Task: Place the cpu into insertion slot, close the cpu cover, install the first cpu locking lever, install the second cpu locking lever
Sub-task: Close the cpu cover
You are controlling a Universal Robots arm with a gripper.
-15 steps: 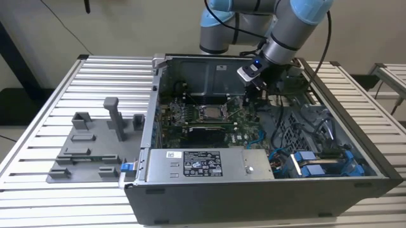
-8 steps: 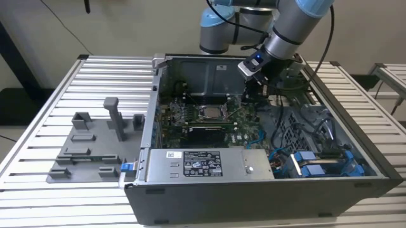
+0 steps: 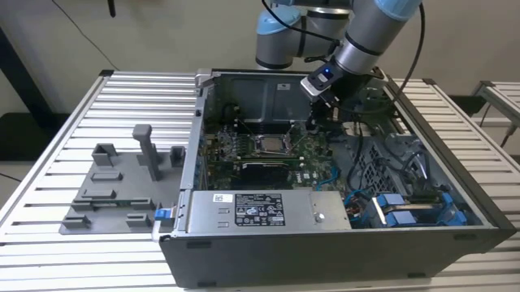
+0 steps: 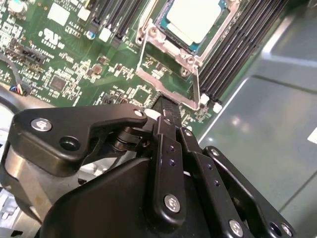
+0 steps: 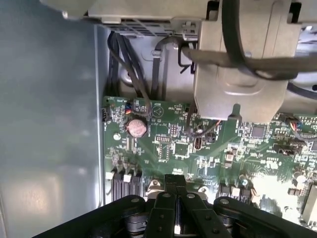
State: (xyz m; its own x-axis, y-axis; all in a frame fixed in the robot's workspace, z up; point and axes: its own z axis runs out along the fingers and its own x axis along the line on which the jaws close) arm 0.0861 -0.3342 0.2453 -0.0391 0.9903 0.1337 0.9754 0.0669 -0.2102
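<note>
We look at a pale, bare wall (image 3: 179,30) behind the work area, with a thin dark cable (image 3: 85,30) running slantwise down across it and a dark post (image 3: 11,61) standing at the exterior view's left edge. In front of it stands a wide table (image 3: 97,109) of light ribbed metal slats that catch a soft, even light. A second slatted table (image 3: 500,97) sits just beside it on the exterior view's right, and a strip of pale floor (image 3: 14,165) shows at the left.
</note>
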